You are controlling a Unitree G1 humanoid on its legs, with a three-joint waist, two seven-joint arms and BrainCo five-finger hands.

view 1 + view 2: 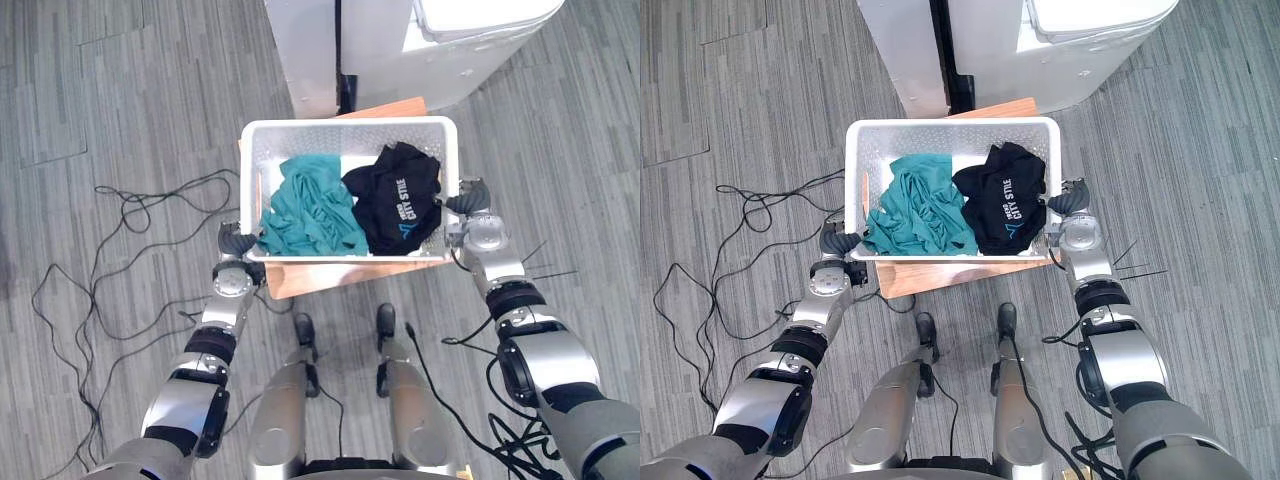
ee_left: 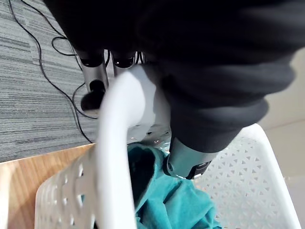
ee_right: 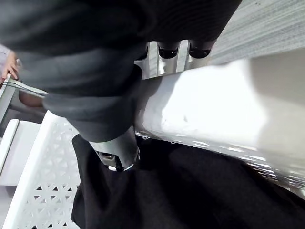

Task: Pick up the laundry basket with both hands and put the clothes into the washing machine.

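Note:
A white perforated laundry basket (image 1: pixel 350 124) rests on a low wooden stand (image 1: pixel 330 275) in front of me. Inside it, a teal garment (image 1: pixel 312 210) lies on the left and a black printed garment (image 1: pixel 395 200) on the right. My left hand (image 1: pixel 237 242) is at the basket's near left corner. In the left wrist view its thumb (image 2: pixel 188 162) reaches inside over the rim (image 2: pixel 116 143) while its fingers (image 2: pixel 95 71) stay outside. My right hand (image 1: pixel 466 200) clamps the right rim (image 3: pixel 205 114) the same way, thumb (image 3: pixel 116 152) on the black garment (image 3: pixel 190 191).
The white washing machine (image 1: pixel 470 40) stands just beyond the basket, with a white cabinet (image 1: pixel 300 50) to its left. Loose black cables (image 1: pixel 130 210) trail over the grey floor on the left.

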